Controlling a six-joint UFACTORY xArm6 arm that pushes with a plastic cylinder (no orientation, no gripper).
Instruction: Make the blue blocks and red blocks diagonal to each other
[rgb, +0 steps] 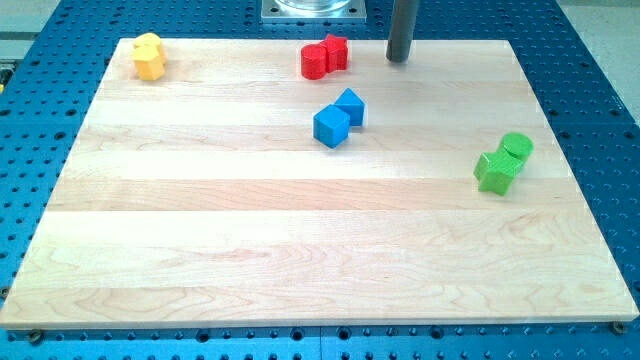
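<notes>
Camera view: a wooden board (300, 250). Two red blocks (323, 57) touch at top centre; two blue blocks (339, 117) touch just below them, slightly right, so the pairs sit almost stacked, hardly diagonal yet. My tip (399, 59) rests right of the reds, touching nothing. I have no pincer, only a bare rod, holding nothing.

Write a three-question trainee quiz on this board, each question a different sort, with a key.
1. True or false: my tip touches the red blocks.
2. Which pair lies nearest the view's right edge? A yellow blocks B green blocks C blue blocks
3. Fill in: the blue blocks sit toward the view's ____ from the red blocks.

Key: 1 false, it stands apart on their right; 2 B; 3 bottom.
</notes>
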